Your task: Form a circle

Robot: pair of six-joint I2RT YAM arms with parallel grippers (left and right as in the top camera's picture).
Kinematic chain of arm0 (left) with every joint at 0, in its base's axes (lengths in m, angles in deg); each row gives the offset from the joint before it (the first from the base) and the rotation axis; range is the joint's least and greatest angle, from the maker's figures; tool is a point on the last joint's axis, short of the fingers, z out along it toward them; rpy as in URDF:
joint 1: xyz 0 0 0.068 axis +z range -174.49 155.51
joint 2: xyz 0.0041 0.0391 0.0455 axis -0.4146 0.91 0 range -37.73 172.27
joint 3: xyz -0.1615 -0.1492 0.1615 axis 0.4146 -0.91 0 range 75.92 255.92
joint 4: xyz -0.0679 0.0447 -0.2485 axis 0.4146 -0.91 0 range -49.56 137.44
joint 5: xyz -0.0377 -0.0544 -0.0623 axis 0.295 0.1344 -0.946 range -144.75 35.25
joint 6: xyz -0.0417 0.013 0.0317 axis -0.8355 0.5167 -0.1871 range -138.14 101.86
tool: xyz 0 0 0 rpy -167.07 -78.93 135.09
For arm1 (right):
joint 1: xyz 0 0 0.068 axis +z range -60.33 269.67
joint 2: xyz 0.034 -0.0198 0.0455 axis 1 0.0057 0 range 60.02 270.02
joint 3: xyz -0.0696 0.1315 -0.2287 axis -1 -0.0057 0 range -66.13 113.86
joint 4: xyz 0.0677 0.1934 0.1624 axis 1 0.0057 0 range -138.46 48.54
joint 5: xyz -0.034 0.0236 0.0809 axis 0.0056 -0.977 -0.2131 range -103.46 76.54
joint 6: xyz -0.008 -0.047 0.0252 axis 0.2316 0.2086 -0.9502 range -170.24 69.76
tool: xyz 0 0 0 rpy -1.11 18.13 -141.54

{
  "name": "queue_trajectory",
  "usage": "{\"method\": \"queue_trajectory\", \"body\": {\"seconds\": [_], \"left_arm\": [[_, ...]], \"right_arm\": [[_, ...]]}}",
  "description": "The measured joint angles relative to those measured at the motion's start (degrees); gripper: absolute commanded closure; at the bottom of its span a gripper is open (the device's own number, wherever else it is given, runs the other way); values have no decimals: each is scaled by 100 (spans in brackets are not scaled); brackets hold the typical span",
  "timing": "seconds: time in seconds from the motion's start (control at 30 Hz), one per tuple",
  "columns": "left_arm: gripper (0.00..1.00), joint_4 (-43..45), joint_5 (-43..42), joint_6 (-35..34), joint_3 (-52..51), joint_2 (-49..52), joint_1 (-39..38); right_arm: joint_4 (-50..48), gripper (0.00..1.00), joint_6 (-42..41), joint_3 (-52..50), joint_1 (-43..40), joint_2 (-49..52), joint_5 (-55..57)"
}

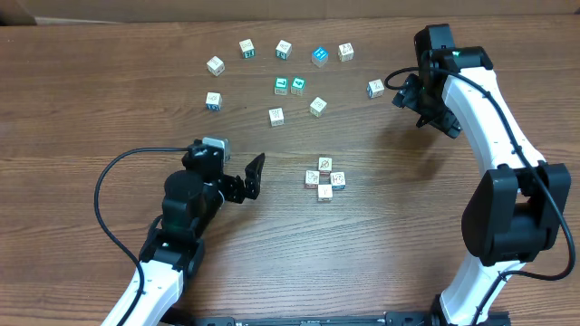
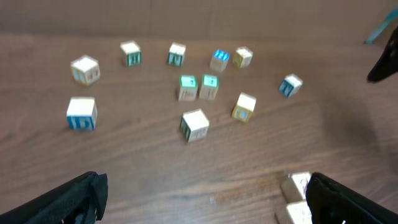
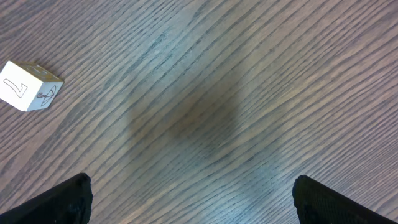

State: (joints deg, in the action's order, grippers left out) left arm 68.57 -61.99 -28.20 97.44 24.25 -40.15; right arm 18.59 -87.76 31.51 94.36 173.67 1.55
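Ring [image 1: 324, 178] of four small whitish printed cubes sits tight together on the counter [image 1: 109, 118], a little right of centre and nearer me than everything else. The loose cubes [image 1: 298, 85] lie scattered across the far side, well apart from it. In the left wrist view I catch only the ring's edge at the lower right, beside one finger.

The left fingers [image 1: 246, 181] are spread wide and hold nothing. They hover near the ring on its left side, pointing past it toward the loose cubes and not touching. The right fingers [image 1: 410, 98] are also wide apart and empty, out over bare wood at the far right. One stray cube [image 1: 375, 88] lies just beside them. It shows a 7-like mark in the right wrist view, off to the left of the open gap rather than between the fingers.

I judge the forming step to be essentially done. The four cubes close on each other with no obvious break. What remains looks like checking the shape and keeping both arms clear. If I do move, the left arm needs care, since a swing to its right could knock the nearest cube and open the ring.
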Motion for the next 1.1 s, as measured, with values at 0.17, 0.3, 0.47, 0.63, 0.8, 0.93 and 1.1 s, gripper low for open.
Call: {"method": "queue_trajectory", "body": {"seconds": [0.17, 0.3, 0.47, 0.63, 0.8, 0.93, 1.1], "left_arm": [[0, 120, -72, 0, -4, 0, 0], [0, 133, -79, 0, -13, 0, 0], [0, 400, -96, 0, -153, 0, 0], [0, 962, -103, 0, -490, -61, 0], [1, 1198, -116, 0, -721, -323, 0], [1, 1425, -114, -2, -885, -540, 0], [0, 2109, -114, -2, -1364, -723, 0]], "right_arm": [[4, 0, -2, 0, 0, 0, -2], [4, 0, 0, 0, 0, 0, 0], [2, 0, 0, 0, 0, 0, 0], [4, 0, 0, 0, 0, 0, -2], [0, 0, 0, 0, 0, 0, -2], [4, 0, 0, 0, 0, 0, -2], [0, 0, 2, 0, 0, 0, -2]]}}
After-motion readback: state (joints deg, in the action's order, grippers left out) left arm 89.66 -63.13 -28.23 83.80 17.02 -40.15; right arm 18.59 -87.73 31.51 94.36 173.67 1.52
